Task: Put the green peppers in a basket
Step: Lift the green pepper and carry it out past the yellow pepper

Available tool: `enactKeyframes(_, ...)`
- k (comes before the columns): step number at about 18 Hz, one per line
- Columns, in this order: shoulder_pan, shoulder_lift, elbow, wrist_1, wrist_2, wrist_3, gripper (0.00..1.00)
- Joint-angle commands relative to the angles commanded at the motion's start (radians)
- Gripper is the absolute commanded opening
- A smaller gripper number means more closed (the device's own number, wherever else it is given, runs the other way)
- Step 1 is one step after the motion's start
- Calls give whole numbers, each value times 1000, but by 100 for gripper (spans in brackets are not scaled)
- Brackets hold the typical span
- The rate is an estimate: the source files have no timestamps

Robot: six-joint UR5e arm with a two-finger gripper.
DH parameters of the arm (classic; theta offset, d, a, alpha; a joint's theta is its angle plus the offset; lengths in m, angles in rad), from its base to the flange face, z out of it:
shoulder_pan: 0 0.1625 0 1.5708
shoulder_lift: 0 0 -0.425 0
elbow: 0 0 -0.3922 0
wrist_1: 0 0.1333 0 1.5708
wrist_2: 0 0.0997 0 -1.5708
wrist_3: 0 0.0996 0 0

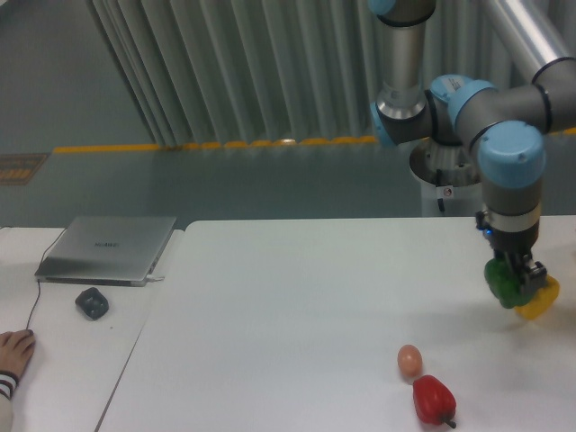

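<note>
My tool (517, 286) grips the green pepper (504, 283) at the tabletop's (297, 297) right edge, a yellow pepper (541, 301) apparently just behind; no basket shows.

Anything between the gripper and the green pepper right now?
No. The gripper is already at the green pepper, apparently closed on it, beside the yellow pepper. No basket is in view, so the path there can't be judged.
</note>
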Motion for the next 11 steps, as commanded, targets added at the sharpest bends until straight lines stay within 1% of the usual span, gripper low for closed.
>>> enactKeyframes(2,-1,3,3,-15,-11,-23,43)
enactKeyframes(6,3,2,15,-18,-51,-81,43)
enactKeyframes(9,3,2,17,-25,-51,-81,43)
enactKeyframes(11,3,-2,37,-57,-40,-71,43)
